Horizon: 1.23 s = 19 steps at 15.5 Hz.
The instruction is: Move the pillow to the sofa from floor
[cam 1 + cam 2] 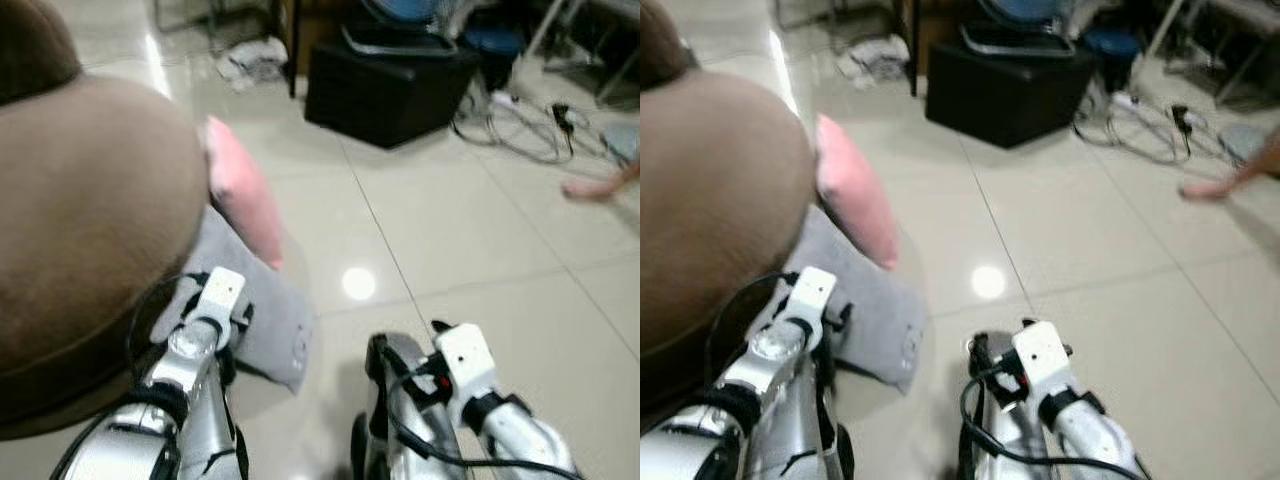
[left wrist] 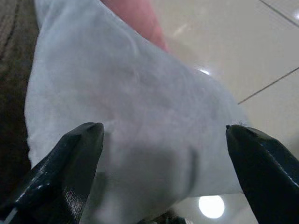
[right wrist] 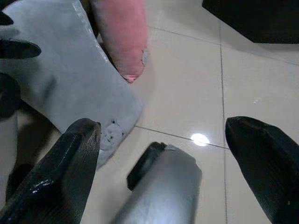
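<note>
A grey pillow lies on the tiled floor, leaning against the brown sofa. A pink pillow stands on edge just behind it, also against the sofa. My left gripper is open and close over the grey pillow, one finger on each side of its face. The right gripper is open above bare floor to the right of the grey pillow and the pink pillow, holding nothing.
A black box stands at the back, with tangled cables to its right and a crumpled cloth to its left. A person's foot rests on the floor at far right. Open tiles lie between.
</note>
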Tool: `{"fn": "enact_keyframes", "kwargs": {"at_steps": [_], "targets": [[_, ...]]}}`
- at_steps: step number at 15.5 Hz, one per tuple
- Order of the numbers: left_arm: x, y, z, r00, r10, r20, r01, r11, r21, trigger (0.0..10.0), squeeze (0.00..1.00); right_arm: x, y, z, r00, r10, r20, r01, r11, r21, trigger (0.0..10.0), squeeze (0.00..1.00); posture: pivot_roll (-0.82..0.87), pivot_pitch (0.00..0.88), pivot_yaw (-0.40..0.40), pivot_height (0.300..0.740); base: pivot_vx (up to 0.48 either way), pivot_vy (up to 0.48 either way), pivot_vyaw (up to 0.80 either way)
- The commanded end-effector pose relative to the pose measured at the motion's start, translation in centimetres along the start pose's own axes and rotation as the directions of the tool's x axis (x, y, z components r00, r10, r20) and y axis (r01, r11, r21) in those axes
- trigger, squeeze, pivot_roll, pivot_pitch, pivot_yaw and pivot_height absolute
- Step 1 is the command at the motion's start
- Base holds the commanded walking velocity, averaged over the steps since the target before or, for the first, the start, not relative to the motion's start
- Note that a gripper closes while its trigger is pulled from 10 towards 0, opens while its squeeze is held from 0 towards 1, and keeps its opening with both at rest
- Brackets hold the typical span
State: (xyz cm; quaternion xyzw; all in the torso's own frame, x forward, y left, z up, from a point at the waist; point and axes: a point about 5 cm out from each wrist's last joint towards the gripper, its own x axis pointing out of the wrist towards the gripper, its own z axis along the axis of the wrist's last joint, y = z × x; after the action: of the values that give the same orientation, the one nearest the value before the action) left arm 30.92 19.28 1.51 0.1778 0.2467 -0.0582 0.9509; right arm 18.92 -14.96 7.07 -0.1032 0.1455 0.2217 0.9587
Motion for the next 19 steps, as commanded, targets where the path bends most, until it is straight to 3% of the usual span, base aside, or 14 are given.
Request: {"fn": "enact_keyframes", "kwargs": {"at_steps": [1,3,6,11,12,15,17,18,19], "targets": [[0.1,0.6,0.3,0.999,0.048,0.019,-0.048,0.999,0.014,10.0,1.0,-0.7,0.1,0.7,1.0,0.02,0.018,-0.019,1.0,-0.019,10.0,0.0,-0.1,0.217,-0.097,0.475,0.0,0.0,0.0],[0.1,1.5,0.7,0.993,0.11,0.036,-0.111,0.993,0.027,10.0,1.0,-1.1,0.4,0.9,0.997,0.069,0.021,-0.068,0.997,-0.022,10.0,0.0,-0.1,0.234,-0.102,0.475,0.0,0.0,0.0],[-0.3,3.6,0.6,0.972,0.222,0.07,-0.23,0.965,0.124,10.0,1.0,-1.3,1.8,1.5,0.981,0.194,0.02,-0.192,0.979,-0.062,10.0,0.0,-0.11,0.279,-0.104,0.475,0.0,0.0,0.0],[-0.7,5.7,0.1,0.938,0.346,0.038,-0.346,0.917,0.196,10.0,1.0,-0.8,0.7,3.8,0.963,0.256,0.08,-0.246,0.963,-0.113,10.0,0.0,-0.15,0.329,-0.135,0.475,0.0,0.0,0.0],[-0.7,5.9,0.1,0.931,0.363,0.03,-0.362,0.914,0.185,10.0,0.0,-0.8,0.6,4.0,0.961,0.266,0.082,-0.254,0.958,-0.131,10.0,0.0,-0.16,0.334,-0.142,0.475,0.0,0.0,0.0],[-0.6,5.8,0.2,0.923,0.384,0.013,-0.381,0.913,0.148,10.0,0.0,-1.0,-0.2,5.0,0.96,0.255,0.117,-0.233,0.956,-0.177,10.0,0.0,-0.19,0.336,-0.15,0.475,0.0,0.0,0.0],[-0.4,5.5,0.8,0.921,0.39,0.023,-0.388,0.906,0.169,10.0,0.0,-1.7,-0.5,5.3,0.95,0.287,0.119,-0.262,0.946,-0.189,10.0,0.0,-0.2,0.338,-0.151,0.475,0.0,0.0,0.0],[-0.3,5.5,1.0,0.915,0.402,0.027,-0.4,0.899,0.179,6.0,0.0,-2.0,-0.5,5.4,0.947,0.298,0.117,-0.272,0.942,-0.198,10.0,0.0,-0.21,0.338,-0.151,0.475,0.0,0.0,0.0],[-0.3,5.6,1.2,0.911,0.412,0.035,-0.41,0.892,0.191,2.7,0.0,-2.2,-0.6,5.5,0.946,0.304,0.114,-0.276,0.939,-0.206,10.0,0.0,-0.22,0.338,-0.155,0.475,0.0,0.0,0.0]]}}
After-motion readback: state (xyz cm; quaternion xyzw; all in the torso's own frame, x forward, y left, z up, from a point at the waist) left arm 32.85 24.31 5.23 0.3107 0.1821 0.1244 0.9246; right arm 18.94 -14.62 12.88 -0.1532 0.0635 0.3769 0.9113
